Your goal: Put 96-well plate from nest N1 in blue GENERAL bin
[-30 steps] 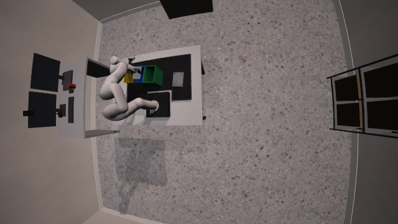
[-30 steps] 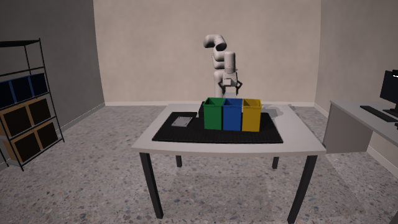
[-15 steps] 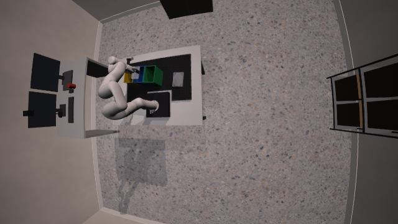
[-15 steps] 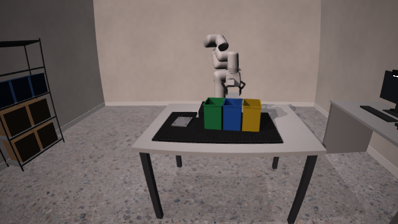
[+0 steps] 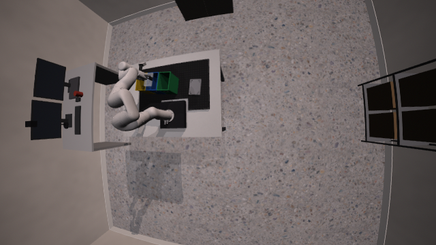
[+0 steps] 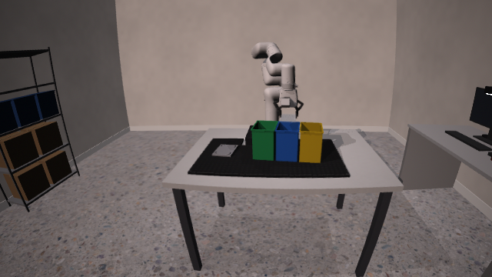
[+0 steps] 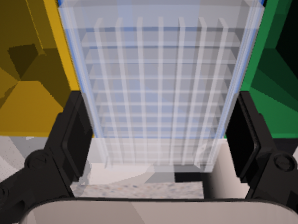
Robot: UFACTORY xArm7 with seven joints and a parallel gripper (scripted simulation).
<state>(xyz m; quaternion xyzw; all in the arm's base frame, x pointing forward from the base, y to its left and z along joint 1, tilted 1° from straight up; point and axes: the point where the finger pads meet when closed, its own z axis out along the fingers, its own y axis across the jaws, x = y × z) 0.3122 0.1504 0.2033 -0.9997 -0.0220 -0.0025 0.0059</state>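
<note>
My gripper (image 7: pixel 159 108) is shut on the clear 96-well plate (image 7: pixel 158 72), gripped by its long sides. In the exterior view the gripper (image 6: pixel 287 111) hovers just above the back rim of the blue bin (image 6: pixel 287 141), between the green bin (image 6: pixel 264 140) and the yellow bin (image 6: pixel 310 142). All three bins stand upright in a row. The plate (image 5: pixel 148 79) shows from above over the blue bin (image 5: pixel 153 82).
The grey plate nest (image 6: pixel 225 150) lies on the black mat (image 6: pixel 269 163) left of the bins. A desk with a keyboard and monitors (image 6: pixel 461 146) stands right of the table. A shelf rack (image 6: pixel 31 127) stands at the far left.
</note>
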